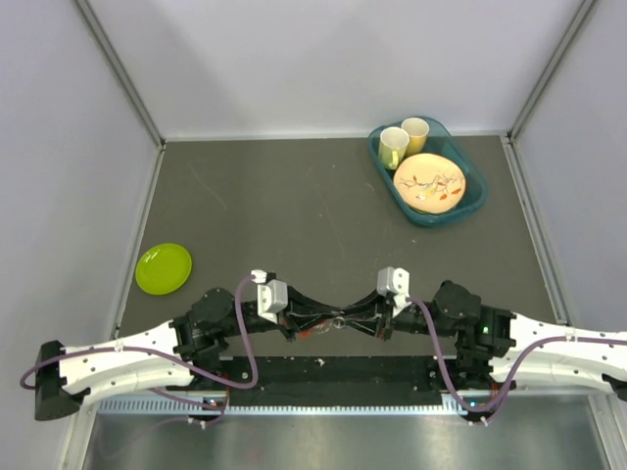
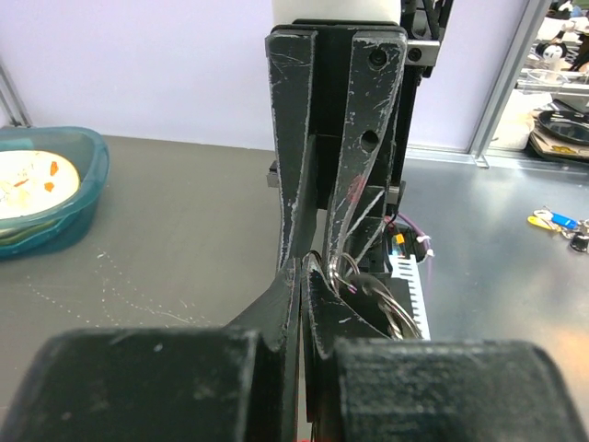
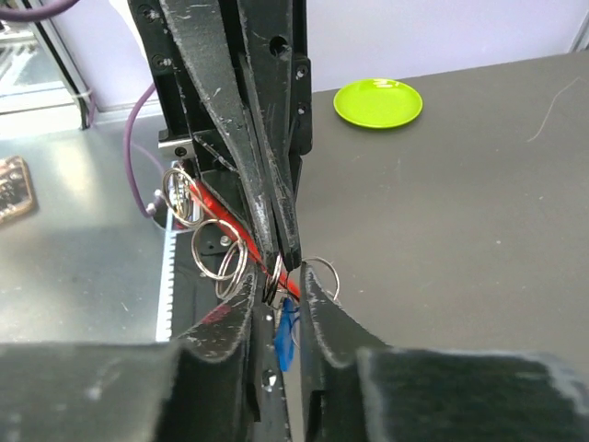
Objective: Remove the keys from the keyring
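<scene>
The two grippers meet tip to tip above the table's near edge. My left gripper (image 1: 323, 321) (image 2: 308, 276) is shut, pinching a thin wire loop of the keyring (image 1: 338, 320) (image 2: 348, 267) (image 3: 276, 281). My right gripper (image 1: 355, 319) (image 3: 278, 295) has its jaws a narrow gap apart, with the stacked rings and the blue key head (image 3: 287, 336) between them, touching both fingers. A red key (image 3: 221, 216) (image 1: 309, 334) slants down to the left below the left gripper's fingers (image 3: 267, 184). Spare silver rings (image 3: 216, 250) hang beside it. The key blades are hidden.
A green plate (image 1: 164, 267) (image 3: 377, 101) lies at the left of the table. A teal tub (image 1: 477, 201) (image 2: 83, 198) at the back right holds two yellow cups (image 1: 394, 147) and a patterned dish (image 1: 431, 183). A black strip (image 1: 323, 372) runs along the near edge.
</scene>
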You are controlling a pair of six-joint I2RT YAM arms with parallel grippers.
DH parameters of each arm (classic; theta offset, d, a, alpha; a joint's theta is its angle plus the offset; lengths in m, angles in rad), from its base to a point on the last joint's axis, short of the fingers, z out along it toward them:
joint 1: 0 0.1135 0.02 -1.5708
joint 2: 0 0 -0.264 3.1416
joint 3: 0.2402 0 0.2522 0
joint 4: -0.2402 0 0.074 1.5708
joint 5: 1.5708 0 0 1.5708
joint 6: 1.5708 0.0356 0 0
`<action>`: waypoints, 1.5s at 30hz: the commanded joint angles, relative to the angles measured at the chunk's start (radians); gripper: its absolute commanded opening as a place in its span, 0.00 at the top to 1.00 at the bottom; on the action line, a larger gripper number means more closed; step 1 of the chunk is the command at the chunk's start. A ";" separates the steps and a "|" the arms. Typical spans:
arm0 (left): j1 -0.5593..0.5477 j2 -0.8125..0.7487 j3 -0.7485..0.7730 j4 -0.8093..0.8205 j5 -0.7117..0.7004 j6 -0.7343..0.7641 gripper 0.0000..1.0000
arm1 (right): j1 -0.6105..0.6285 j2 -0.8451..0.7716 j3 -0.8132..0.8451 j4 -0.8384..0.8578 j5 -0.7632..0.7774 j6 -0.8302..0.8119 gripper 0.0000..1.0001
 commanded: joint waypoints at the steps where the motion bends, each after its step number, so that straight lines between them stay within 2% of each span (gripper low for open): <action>1: 0.001 -0.010 0.024 0.074 -0.003 0.006 1.00 | -0.004 0.019 0.046 0.093 -0.019 -0.009 0.99; 6: 0.002 -0.027 0.023 0.043 -0.032 0.006 1.00 | -0.005 0.004 0.052 0.052 0.007 -0.014 1.00; 9: 0.002 -0.053 0.041 -0.032 -0.103 0.003 1.00 | -0.004 0.004 0.098 -0.079 0.070 -0.023 1.00; 10: 0.001 -0.067 0.049 -0.085 -0.124 0.009 0.98 | -0.005 0.007 0.138 -0.160 0.084 -0.038 1.00; 11: 0.001 -0.070 0.073 -0.123 -0.149 0.012 0.91 | -0.004 0.010 0.159 -0.217 0.086 -0.046 1.00; 12: 0.002 -0.074 0.088 -0.159 -0.166 0.015 0.78 | -0.004 0.013 0.181 -0.257 0.084 -0.052 1.00; 13: 0.001 -0.077 0.107 -0.196 -0.193 0.018 0.71 | -0.004 0.026 0.228 -0.306 0.081 -0.054 1.00; 16: 0.001 -0.065 0.193 -0.358 -0.198 0.025 0.62 | -0.004 0.068 0.332 -0.483 0.041 -0.101 1.00; 19: 0.002 -0.039 0.259 -0.457 -0.183 0.026 0.59 | -0.004 0.115 0.428 -0.629 0.001 -0.119 1.00; 24: 0.002 0.005 0.334 -0.521 -0.108 0.028 0.58 | -0.004 0.172 0.500 -0.721 -0.069 -0.161 1.00; 31: 0.010 0.096 0.400 -0.576 0.030 0.068 0.60 | -0.004 0.211 0.552 -0.739 -0.158 -0.221 1.00; 37: 0.018 0.151 0.414 -0.570 0.147 0.094 0.62 | -0.004 0.220 0.566 -0.736 -0.217 -0.235 1.00; 45: 0.021 0.199 0.441 -0.549 0.204 0.141 0.67 | -0.005 0.215 0.562 -0.736 -0.235 -0.245 1.00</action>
